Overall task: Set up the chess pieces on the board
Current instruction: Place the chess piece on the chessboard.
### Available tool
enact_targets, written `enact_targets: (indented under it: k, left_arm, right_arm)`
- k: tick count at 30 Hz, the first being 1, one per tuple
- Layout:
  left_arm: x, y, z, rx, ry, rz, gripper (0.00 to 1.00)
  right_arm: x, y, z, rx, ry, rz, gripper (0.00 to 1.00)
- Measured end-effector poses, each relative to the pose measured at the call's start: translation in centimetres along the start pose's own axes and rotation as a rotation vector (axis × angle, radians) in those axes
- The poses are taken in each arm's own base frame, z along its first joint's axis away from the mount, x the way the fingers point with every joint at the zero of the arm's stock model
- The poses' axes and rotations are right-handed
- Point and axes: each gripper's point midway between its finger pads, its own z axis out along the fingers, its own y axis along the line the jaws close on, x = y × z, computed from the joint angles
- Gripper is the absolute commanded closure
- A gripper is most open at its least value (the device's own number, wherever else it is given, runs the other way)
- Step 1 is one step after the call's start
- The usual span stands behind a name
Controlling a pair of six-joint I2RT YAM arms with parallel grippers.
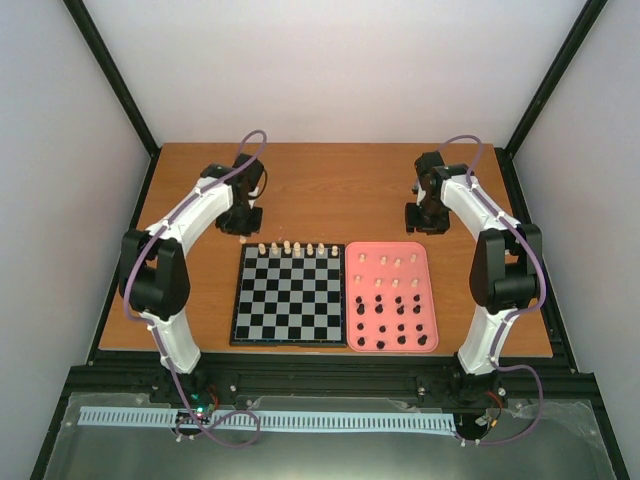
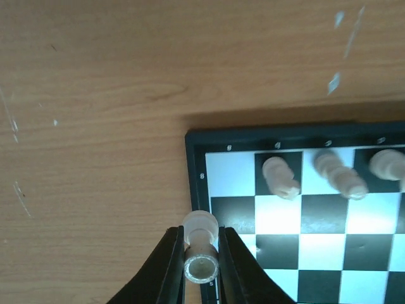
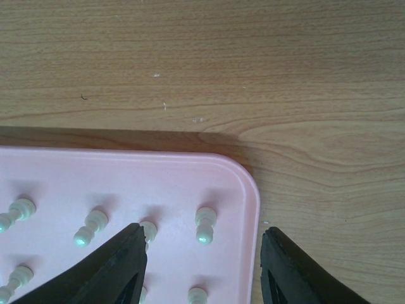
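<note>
**Left jaws:** narrow, clamped on the held cream piece [image 2: 201, 248] at its stem. Its head faces the wrist camera and its base points away.
- Directly under the jaws is the black border of the board [image 2: 197, 190], near the board's corner. The held piece sits over that border strip rather than over a playing square. It does not touch the board.
- Ahead of the jaws, on the board side, three standing cream pieces [image 2: 280, 176] are in the edge rank, blurred. The light corner square lies between the nearest of them and the held piece.
- On the other side of the jaws is bare wooden surface [image 2: 95, 126].
- Top view: the jaws hang at the board's far left corner. The edge row of cream pieces [image 1: 298, 249] runs from there toward the tray.

**Right jaws:** standing moderately apart with nothing between them.
- Under them is the far right corner of the pink tray [image 3: 251, 190].
- One tray cream piece [image 3: 204, 225] lies in the gap line between the two fingers. A second one is partly hidden behind a finger.
- More of them trail off to the side.
- Top view: the tray sits just beside the board's right edge. The black pieces [image 1: 400, 322] fill the tray half behind the jaws, toward the arm bases.
</note>
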Motion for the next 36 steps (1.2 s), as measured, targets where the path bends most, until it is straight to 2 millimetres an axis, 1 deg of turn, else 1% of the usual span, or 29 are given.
enact_targets:
  k: [2, 5, 8, 14, 20, 26, 36]
  left_arm:
    - [0.9, 0.6, 1.0, -0.014, 0.032, -0.007, 0.90]
    - [1.6, 0.3, 2.1, -0.005, 0.048, -0.008, 0.91]
    - [1.7, 0.0, 2.8, 0.009, 0.042, -0.013, 0.91]
    - [1.9, 0.0, 4.4, 0.017, 0.045, -0.022, 0.91]
    - [1.6, -0.4, 5.8, 0.030, 0.056, -0.028, 0.91]
    - [1.5, -0.7, 6.3, 0.040, 0.060, -0.031, 0.90]
    - [1.6, -0.7, 6.6, 0.041, 0.067, -0.035, 0.84]
  right_arm:
    - [0.0, 0.0, 0.0, 0.000, 0.000, 0.000, 0.50]
    - [0.0, 0.0, 0.0, 0.000, 0.001, 0.000, 0.50]
    - [0.0, 0.0, 0.0, 0.000, 0.001, 0.000, 0.50]
    - [0.0, 0.0, 0.0, 0.000, 0.001, 0.000, 0.50]
    - [0.0, 0.0, 0.1, 0.001, 0.004, 0.000, 0.50]
    - [0.1, 0.0, 0.3, 0.002, 0.008, 0.000, 0.50]
    - [0.1, -0.1, 0.3, 0.002, 0.011, -0.001, 0.50]
